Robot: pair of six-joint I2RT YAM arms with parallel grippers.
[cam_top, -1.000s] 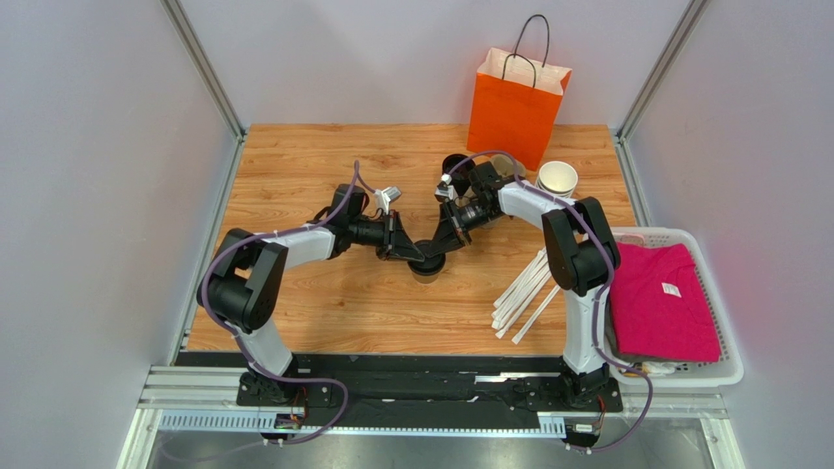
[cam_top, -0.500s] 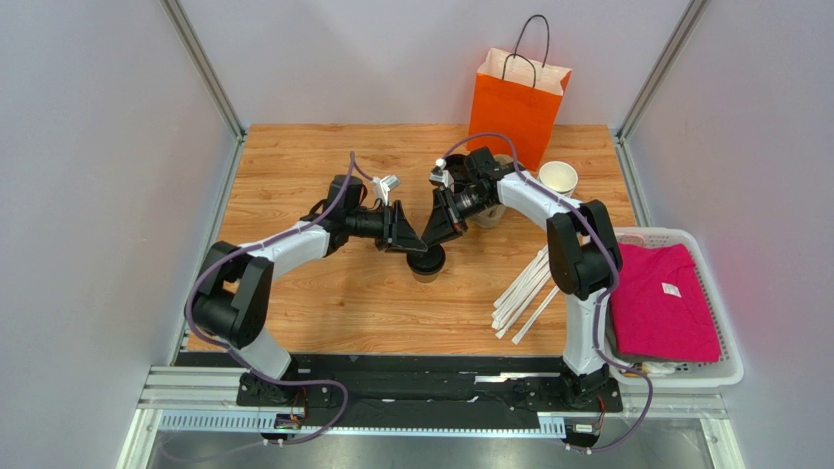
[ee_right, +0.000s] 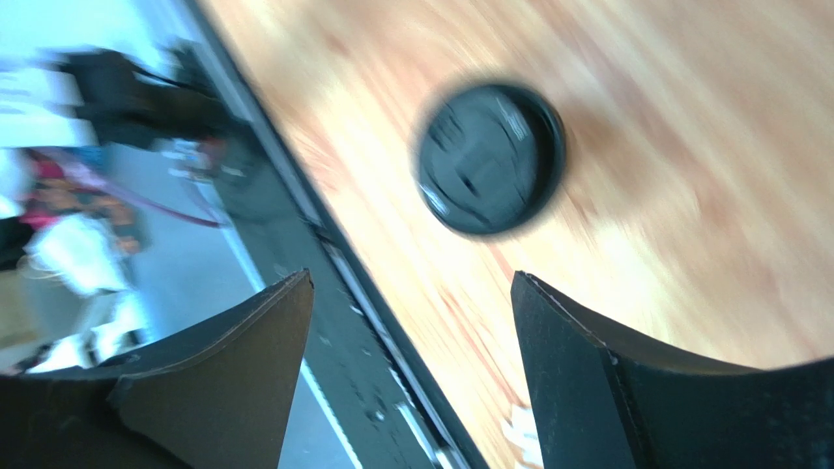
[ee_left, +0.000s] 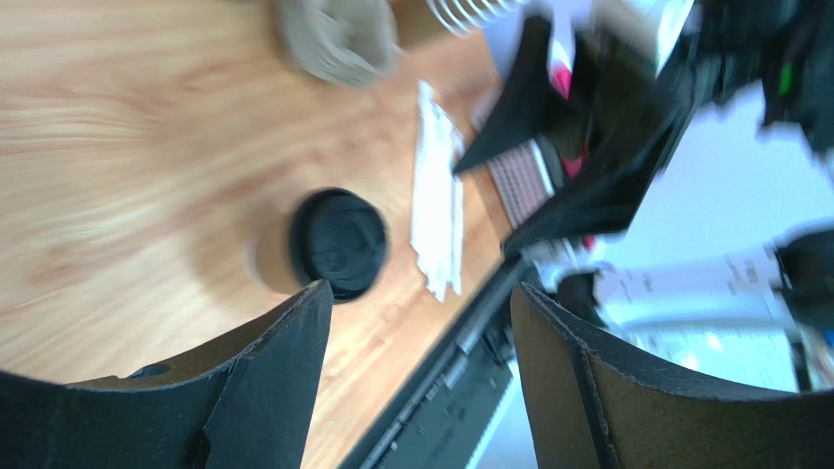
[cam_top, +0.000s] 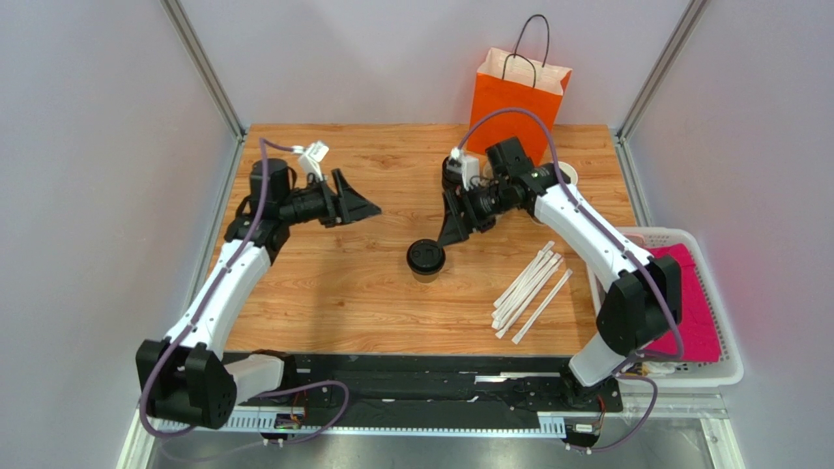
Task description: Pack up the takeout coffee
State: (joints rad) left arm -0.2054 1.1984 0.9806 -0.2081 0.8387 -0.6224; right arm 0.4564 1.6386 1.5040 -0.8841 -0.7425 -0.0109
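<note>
The wooden table [cam_top: 333, 293] looks much less crowded in the middle than it did a moment ago. Back then both arms were bent in together over the centre with their fingers closed down on the cup. Now the left arm [cam_top: 230, 283] has swung well out toward the far left of the table. The right arm [cam_top: 587, 234] has lifted back toward the orange paper carrier bag [cam_top: 516, 107] standing at the far edge.

Both tools have let go. The left gripper [cam_top: 360, 203] has its jaws spread wide with nothing between them, and so does the right gripper [cam_top: 453, 233], which hangs just beyond the cup. Each wrist camera looks through its open fingers at the cup on the wood.

The takeout coffee, a small tan paper cup under a round black plastic lid [cam_top: 426, 259], stands upright by itself in the middle of the table. Nothing is touching it. The bundle of white paper-wrapped straws [cam_top: 529, 290] lies near it on the right.

To me the lid looks seated, so the capping step seems finished. The cup isn't in the bag yet, and that looks like the work still to do.
</note>
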